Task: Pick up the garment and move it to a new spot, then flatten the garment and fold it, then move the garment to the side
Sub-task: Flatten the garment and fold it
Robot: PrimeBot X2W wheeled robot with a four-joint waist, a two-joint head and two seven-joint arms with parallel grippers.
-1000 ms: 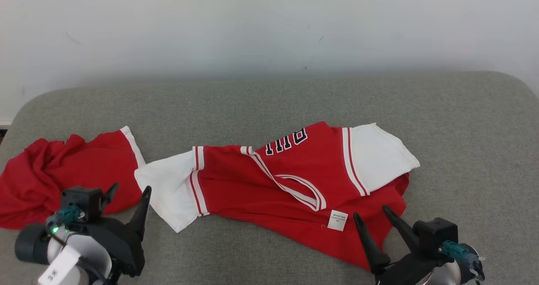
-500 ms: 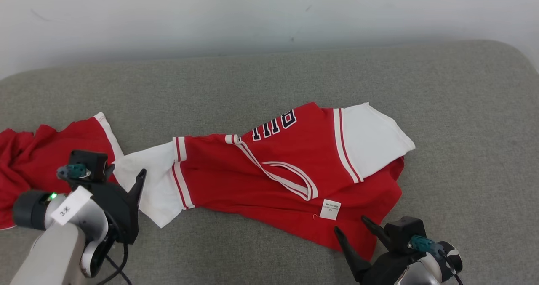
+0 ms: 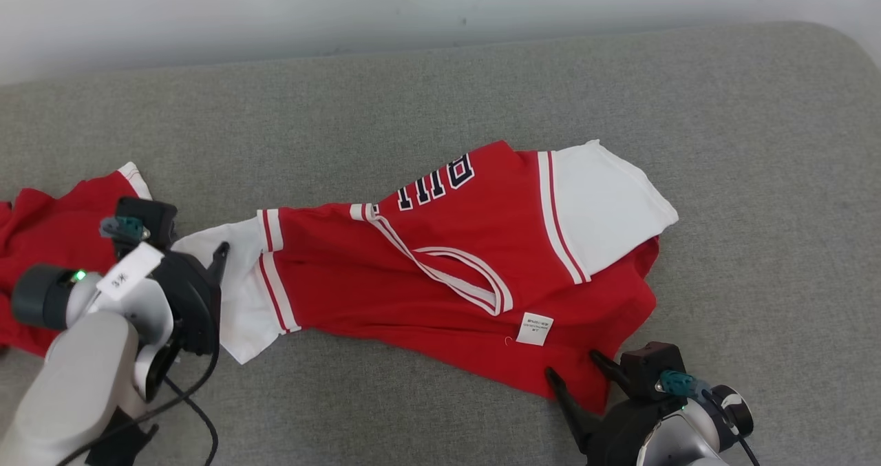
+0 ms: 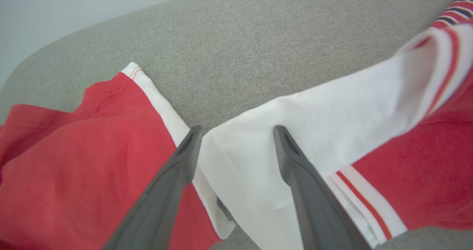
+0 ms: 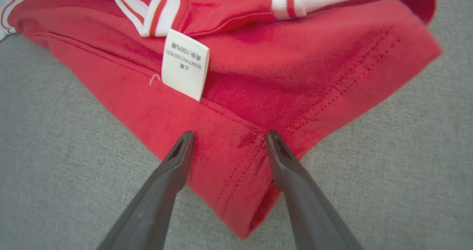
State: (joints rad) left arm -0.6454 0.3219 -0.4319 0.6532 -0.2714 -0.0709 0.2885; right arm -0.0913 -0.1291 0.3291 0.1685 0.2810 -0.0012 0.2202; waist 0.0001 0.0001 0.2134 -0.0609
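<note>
Watching all three feeds from the remote station. The shirt (image 3: 440, 273), red with white sleeves, lies crumpled across the middle of the grey cushion (image 3: 440, 87). It runs from the robot's left to its right and is partly folded on itself. The dark lettering (image 3: 437, 184) faces up near its far edge. The striped collar trim (image 3: 475, 283) sits near the middle. A white label (image 3: 535, 329) shows just on the near side of the trim. A pale wall (image 3: 275, 5) runs behind the cushion.

Left gripper (image 4: 237, 132): I see the jaws spread wide, with nothing held. In the left wrist view its fingers straddle the end of the white sleeve (image 4: 314, 120) on the robot's left. One fingertip is over the sleeve. The other is over the white band of a second red cloth (image 4: 74, 161), which lies bunched at the cushion's left end. Sleeve and band lie just beside each other. I cannot tell whether the fingertips touch fabric.

Right gripper (image 5: 230, 133): jaws also wide apart, empty. Its fingertips hang over the near corner of the shirt's red hem, one on either side of the double stitching. The label lies beyond them. Contact with cloth: I cannot tell from the right wrist view.
</note>
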